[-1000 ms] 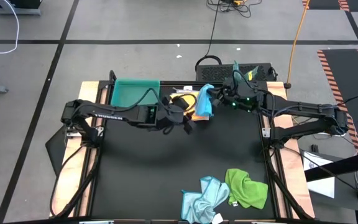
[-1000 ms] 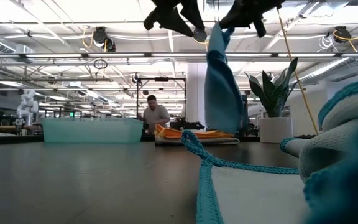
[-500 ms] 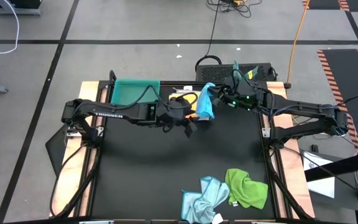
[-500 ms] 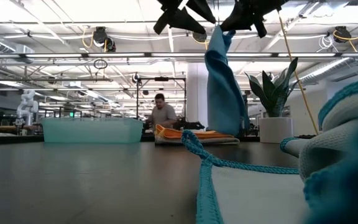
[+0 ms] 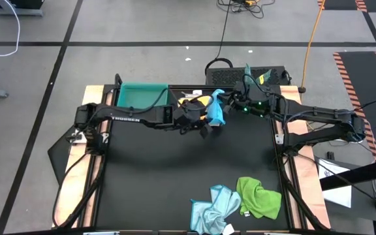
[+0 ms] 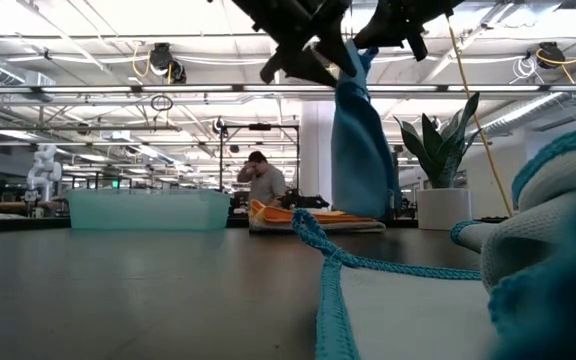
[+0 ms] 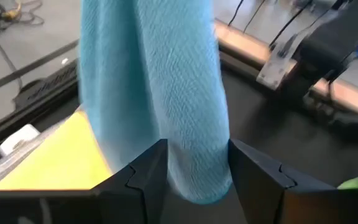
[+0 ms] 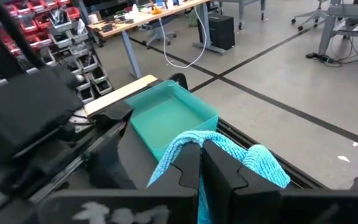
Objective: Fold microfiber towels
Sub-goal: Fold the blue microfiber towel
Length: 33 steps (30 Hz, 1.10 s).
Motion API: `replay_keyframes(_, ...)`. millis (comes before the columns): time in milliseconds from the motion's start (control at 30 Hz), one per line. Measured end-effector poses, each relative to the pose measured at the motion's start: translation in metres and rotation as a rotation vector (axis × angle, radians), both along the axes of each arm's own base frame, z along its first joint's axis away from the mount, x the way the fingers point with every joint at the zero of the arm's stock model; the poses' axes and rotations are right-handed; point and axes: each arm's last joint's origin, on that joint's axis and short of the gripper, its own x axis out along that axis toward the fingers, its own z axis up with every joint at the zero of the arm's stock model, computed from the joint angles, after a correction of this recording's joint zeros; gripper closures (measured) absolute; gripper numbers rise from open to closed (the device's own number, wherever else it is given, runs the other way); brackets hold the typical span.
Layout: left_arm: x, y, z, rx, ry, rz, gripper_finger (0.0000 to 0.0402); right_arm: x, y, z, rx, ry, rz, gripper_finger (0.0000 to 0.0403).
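Observation:
A bright blue towel (image 5: pixel 215 112) hangs in a narrow bunch from my right gripper (image 5: pixel 231 102), which is shut on its top, high over the table's far edge. It also shows in the low view (image 6: pixel 358 150). My left gripper (image 7: pixel 197 180) is open, with one finger on either side of the towel's lower part. Just behind lies a folded stack with a yellow-orange towel (image 5: pixel 194 104) on top. A green towel (image 5: pixel 260 197) and a pale blue towel (image 5: pixel 214 209) lie crumpled at the near edge. My right gripper pinches the blue towel's bunched top edge (image 8: pixel 194 140) between its two shut fingers, coming level from the table's right. The cloth folds over the fingertips, and the rest hangs slack, straight down below them. My left gripper's fingers (image 7: pixel 148 180) flank the lower part (image 7: pixel 194 155); whether they touch it, I cannot tell.
A rigid teal tray (image 5: pixel 142 96) stands at the far left, next to the folded stack. The table's black middle (image 5: pixel 188 163) is bare. A person stands in the room beyond the table (image 6: pixel 261 180).
My left gripper has gone toward the table's right edge and a little toward the far edge, up to the hanging blue towel, and its fingers now stand on either side of the towel. The towel still hangs from my right gripper.

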Motion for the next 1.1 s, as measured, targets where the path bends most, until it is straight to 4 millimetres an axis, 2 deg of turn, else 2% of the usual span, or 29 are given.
replay_keyframes(200,0.0,0.006,0.003,0.036,-0.012,-0.007,0.0233,0.0,0.0,0.0,-0.002,0.001,0.001,0.0403)
replay_keyframes(267,0.001,0.006,0.003,0.038,-0.015,-0.005,0.0248,0.0,0.0,0.0,-0.003,0.001,0.001,0.0403)
replay_keyframes(333,0.001,0.006,0.003,0.038,-0.016,-0.005,0.028,0.0,0.0,0.0,-0.004,0.002,0.001,0.0403)
replay_keyframes(467,0.002,0.006,0.005,0.077,-0.024,-0.024,0.0378,0.0,0.0,0.0,-0.005,0.002,0.001,0.0403)
replay_keyframes(500,0.002,0.006,0.006,0.083,-0.033,-0.026,0.0387,0.0,0.0,0.0,-0.005,0.002,0.001,0.0403)
replay_keyframes(633,0.003,0.006,0.007,0.098,-0.039,-0.031,0.0395,-0.001,0.002,-0.002,0.036,0.022,0.081,0.0403)
replay_keyframes(767,-0.002,0.006,0.013,0.103,-0.036,-0.033,0.0396,-0.009,0.008,-0.012,0.124,0.138,0.183,0.0403)
replay_keyframes(833,-0.005,0.006,0.017,0.103,-0.03,-0.034,0.0397,-0.018,0.01,-0.019,0.15,0.233,0.173,0.0403)
replay_keyframes(933,-0.009,0.005,0.02,0.103,-0.023,-0.035,0.0397,-0.037,0.011,-0.021,0.141,0.338,0.065,0.0403)
replay_keyframes(1100,-0.016,0.004,0.029,0.103,-0.033,-0.039,0.0398,-0.063,0.017,-0.009,0.159,0.301,0.053,0.0398)
